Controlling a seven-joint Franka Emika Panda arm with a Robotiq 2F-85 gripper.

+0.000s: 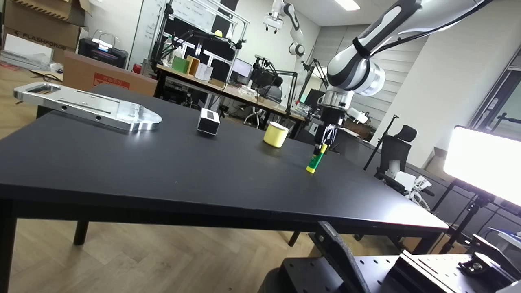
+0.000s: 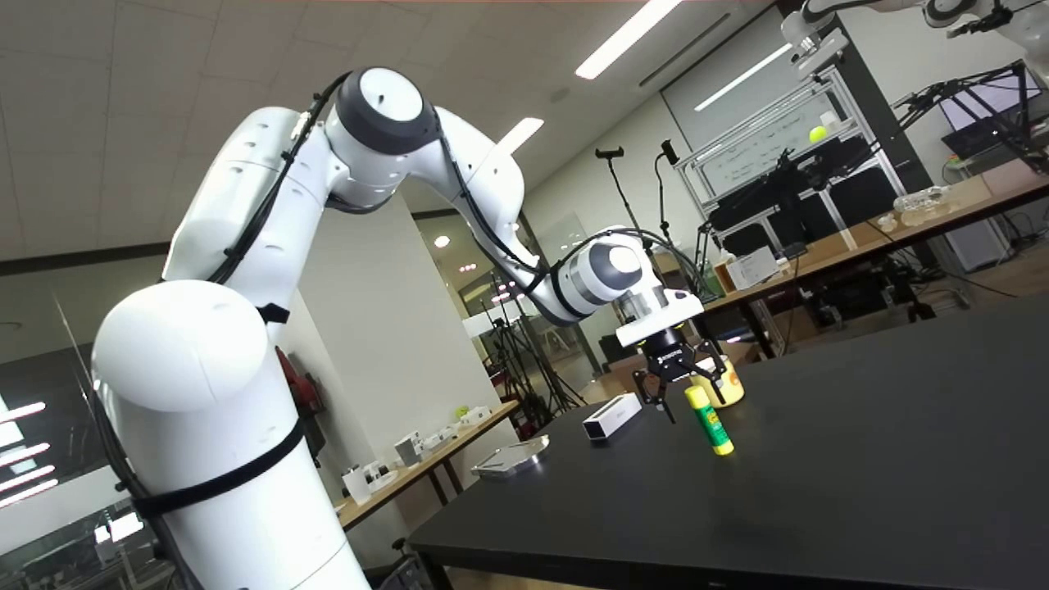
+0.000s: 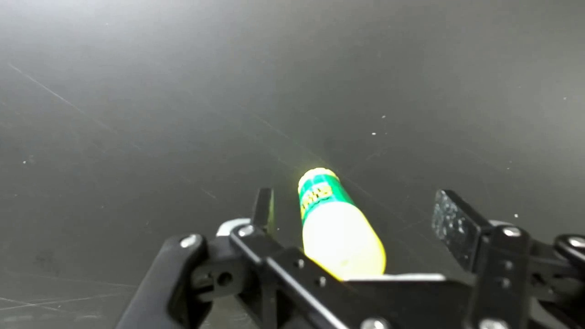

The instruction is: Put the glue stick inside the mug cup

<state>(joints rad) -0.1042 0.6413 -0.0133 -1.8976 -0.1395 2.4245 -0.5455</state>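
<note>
Black tabletop (image 2: 836, 483) carries the glue stick (image 2: 710, 422) upright, long axis vertical, jaws spread apart.

I was in what looked like a robotics lab. Another white robot arm (image 1: 296, 34) showed beyond my black table (image 1: 228, 175) in both exterior views, near a metal frame (image 1: 244, 30), a whiteboard (image 2: 766, 152) with handwriting and a wood-topped workbench (image 2: 860, 243). I also saw a monitor (image 1: 243, 67), tripods (image 2: 524, 356), a cardboard box (image 1: 44, 28) lettered FLASHFORGE, an office chair (image 1: 395, 152) and a bright light panel (image 1: 484, 165).

Table (image 1: 175, 175), glue stick (image 2: 710, 422), mug (image 1: 275, 135), box (image 1: 209, 121), metal plate (image 1: 87, 105)
</note>
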